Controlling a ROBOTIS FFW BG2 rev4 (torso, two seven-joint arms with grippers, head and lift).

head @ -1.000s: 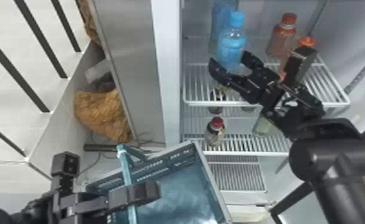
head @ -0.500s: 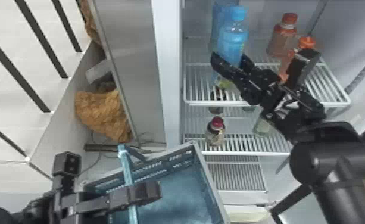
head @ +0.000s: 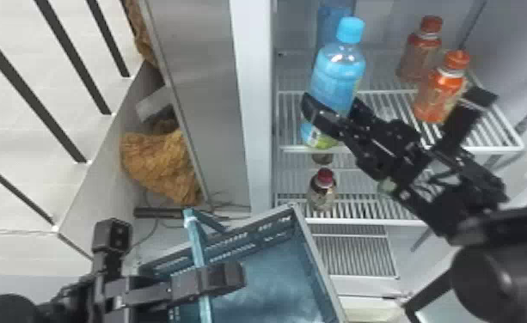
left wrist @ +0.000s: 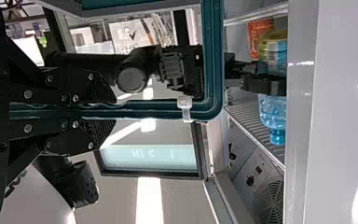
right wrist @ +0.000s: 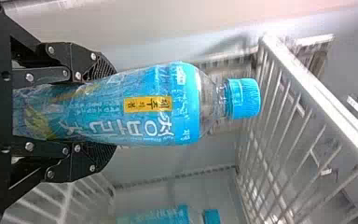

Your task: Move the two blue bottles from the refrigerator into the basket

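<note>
Your right gripper (head: 332,105) and the front bottle (head: 340,71) it's pinching are shifting toward the shelf's (head: 490,149) front edge, your left gripper (left wrist: 113,111) is clamping the basket's (head: 318,262) handle (head: 195,245), and both bottles are still awaiting basketing, back one (head: 330,21) included.

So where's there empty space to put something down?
Inside the basket, bare floor shows between its walls. On the fridge's upper shelf, bare wires show between the blue bottle in the right tool and the two orange-capped bottles. It's crowded around that blue bottle, with another blue bottle behind.
</note>
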